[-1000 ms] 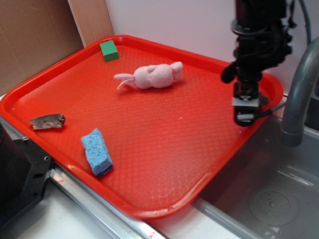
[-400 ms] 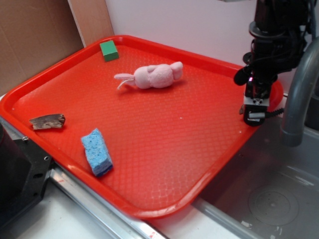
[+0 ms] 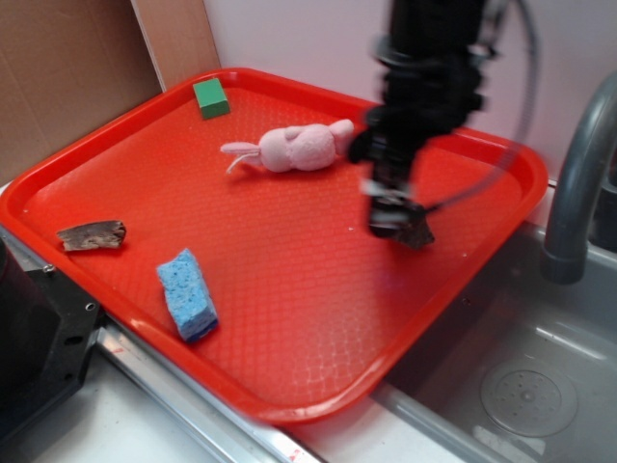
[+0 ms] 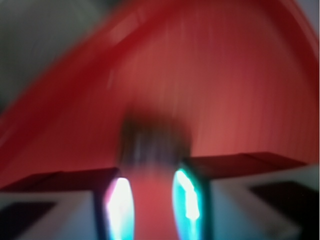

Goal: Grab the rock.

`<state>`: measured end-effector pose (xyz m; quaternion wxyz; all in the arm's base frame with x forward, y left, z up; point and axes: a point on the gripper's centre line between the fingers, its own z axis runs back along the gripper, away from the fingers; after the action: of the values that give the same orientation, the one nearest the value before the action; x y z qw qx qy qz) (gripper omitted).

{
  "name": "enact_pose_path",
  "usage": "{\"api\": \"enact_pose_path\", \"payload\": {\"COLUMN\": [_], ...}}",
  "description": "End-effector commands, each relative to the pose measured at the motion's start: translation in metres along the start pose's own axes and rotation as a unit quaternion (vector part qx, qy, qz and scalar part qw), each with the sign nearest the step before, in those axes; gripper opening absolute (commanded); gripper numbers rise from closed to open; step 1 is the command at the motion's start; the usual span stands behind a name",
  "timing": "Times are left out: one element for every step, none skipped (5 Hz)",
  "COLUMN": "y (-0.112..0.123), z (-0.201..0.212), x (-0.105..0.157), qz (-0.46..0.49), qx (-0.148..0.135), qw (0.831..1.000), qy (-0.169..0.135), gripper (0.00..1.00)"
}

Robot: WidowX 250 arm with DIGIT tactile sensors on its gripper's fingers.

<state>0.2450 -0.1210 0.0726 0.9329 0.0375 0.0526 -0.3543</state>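
Observation:
The rock (image 3: 417, 234) is a small dark lump at the tip of my gripper (image 3: 397, 224), over the right-middle of the red tray (image 3: 116, 135). Motion blurs the arm. In the wrist view the rock (image 4: 155, 142) is a dark smear spanning the far ends of my gripper (image 4: 150, 172), whose fingers stand a little apart with red tray showing between them nearer the camera. The rock travels with the gripper, so the jaws appear shut on it.
A pink plush (image 3: 299, 147) lies at the tray's back, just left of the arm. A green block (image 3: 210, 97) sits in the far corner, a brown bark-like sliver (image 3: 92, 234) at the left, a blue sponge (image 3: 186, 293) front left. A grey faucet (image 3: 578, 193) and sink (image 3: 521, 386) stand right.
The gripper has swung quickly left from the tray's right rim to over the tray's right-middle, and the dark rock has come along at its tip.

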Motion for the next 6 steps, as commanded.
{"api": "enact_pose_path", "payload": {"y": [-0.007, -0.008, -0.021, -0.038, -0.047, -0.057], "z": [0.045, 0.023, 0.002, -0.013, -0.016, 0.000], "x": [-0.025, 0.009, 0.035, 0.032, 0.022, 0.013], "qz": [0.069, -0.053, -0.181, -0.304, -0.333, -0.332], "qx": [0.003, 0.039, 0.047, 0.037, 0.010, 0.012], "qw": [0.995, 0.993, 0.980, 0.951, 0.942, 0.941], "qy": [-0.072, -0.102, -0.066, -0.047, -0.043, -0.062], "gripper": [1.00, 1.00, 1.00, 1.00, 1.00, 1.00]}}
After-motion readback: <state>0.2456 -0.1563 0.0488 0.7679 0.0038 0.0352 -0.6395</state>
